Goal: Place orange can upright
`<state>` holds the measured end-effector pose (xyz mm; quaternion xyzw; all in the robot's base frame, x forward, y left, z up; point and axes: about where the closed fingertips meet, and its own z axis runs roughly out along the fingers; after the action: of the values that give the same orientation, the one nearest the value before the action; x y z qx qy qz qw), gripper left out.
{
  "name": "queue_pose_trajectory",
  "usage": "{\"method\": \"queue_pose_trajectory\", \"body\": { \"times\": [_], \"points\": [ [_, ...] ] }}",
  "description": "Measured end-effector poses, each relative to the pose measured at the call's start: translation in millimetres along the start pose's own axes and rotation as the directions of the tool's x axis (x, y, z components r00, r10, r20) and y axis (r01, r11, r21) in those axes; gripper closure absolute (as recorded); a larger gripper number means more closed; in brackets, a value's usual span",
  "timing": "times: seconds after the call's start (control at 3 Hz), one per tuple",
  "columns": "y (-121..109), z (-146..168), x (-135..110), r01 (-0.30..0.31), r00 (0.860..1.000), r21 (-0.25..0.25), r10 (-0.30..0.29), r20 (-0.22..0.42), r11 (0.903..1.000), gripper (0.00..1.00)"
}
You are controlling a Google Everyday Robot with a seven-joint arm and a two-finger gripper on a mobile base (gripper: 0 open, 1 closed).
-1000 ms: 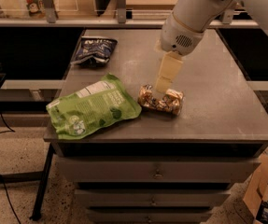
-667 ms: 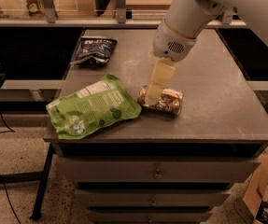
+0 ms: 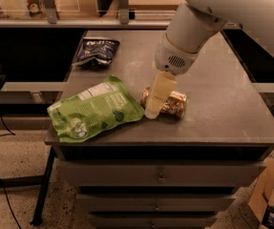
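Note:
The orange can [image 3: 171, 103] lies on its side on the grey table [image 3: 222, 104], just right of the large green pouch [image 3: 94, 109]. My gripper [image 3: 153, 109] reaches down from the white arm [image 3: 189, 32] and its pale finger [image 3: 157, 94] stands over the can's left end, hiding that end. The finger tip is still above the table between the can and the pouch.
A small dark blue snack bag [image 3: 96, 51] lies at the table's back left. Drawers [image 3: 161, 175] sit under the tabletop. A shelf with a rail runs behind the table. A cardboard box [image 3: 270, 199] stands on the floor at lower right.
The arm and gripper have moved left and lower, from over the can's middle to its left end beside the pouch. The can and bags have not moved.

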<state>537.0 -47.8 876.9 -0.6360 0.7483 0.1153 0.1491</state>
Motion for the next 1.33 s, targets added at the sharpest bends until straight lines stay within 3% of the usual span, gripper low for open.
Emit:
{"method": "queue_pose_trajectory", "body": {
  "times": [1.0, 1.33],
  "points": [
    [-5, 32, 21, -0.018, 0.999, 0.042, 0.019, -0.031, 0.9989, 0.00],
    [-8, 44, 23, -0.013, 0.998, 0.048, 0.016, -0.056, 0.9988, 0.17]
  ]
}}
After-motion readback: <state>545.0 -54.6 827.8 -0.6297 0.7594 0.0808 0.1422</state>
